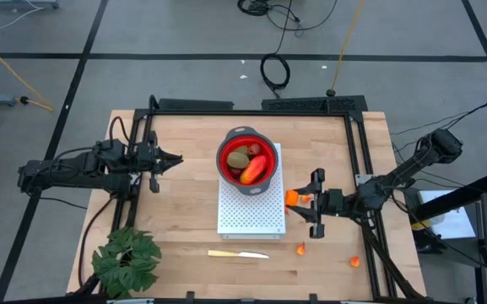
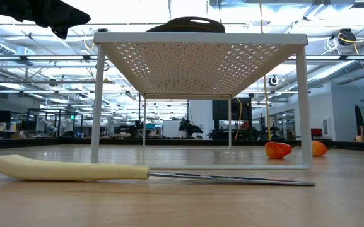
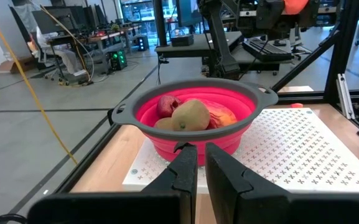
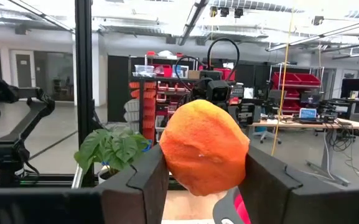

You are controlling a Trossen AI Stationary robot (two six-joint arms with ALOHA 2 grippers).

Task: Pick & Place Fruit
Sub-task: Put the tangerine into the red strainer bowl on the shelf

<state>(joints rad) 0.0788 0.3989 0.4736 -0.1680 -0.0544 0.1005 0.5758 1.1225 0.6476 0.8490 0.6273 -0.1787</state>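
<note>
1. High view: the right gripper (image 1: 305, 203) sits just beside the white perforated stand's (image 1: 250, 215) right edge, clamped on an orange piece (image 1: 292, 197) that sticks out past its fingertips. The red bowl (image 1: 247, 159) on the stand holds a red-orange oblong (image 1: 254, 170) and olive-brown ovals (image 1: 238, 157). Two tiny orange bits (image 1: 300, 249) lie on the table (image 1: 184, 194) to the right of the knife (image 1: 237, 253). The left gripper (image 1: 172, 159) waits left of the bowl.
2. Low view: the bowl's contents are hidden above the stand; only two orange bits (image 2: 278, 149) show beyond the knife.
3. Left wrist view: the left fingers (image 3: 183, 168) stand slightly apart, empty; a dark red ball (image 3: 168, 104) shows here.
4. Right wrist view: the orange piece fills the gap between both fingers (image 4: 143, 174), gripped.
</note>
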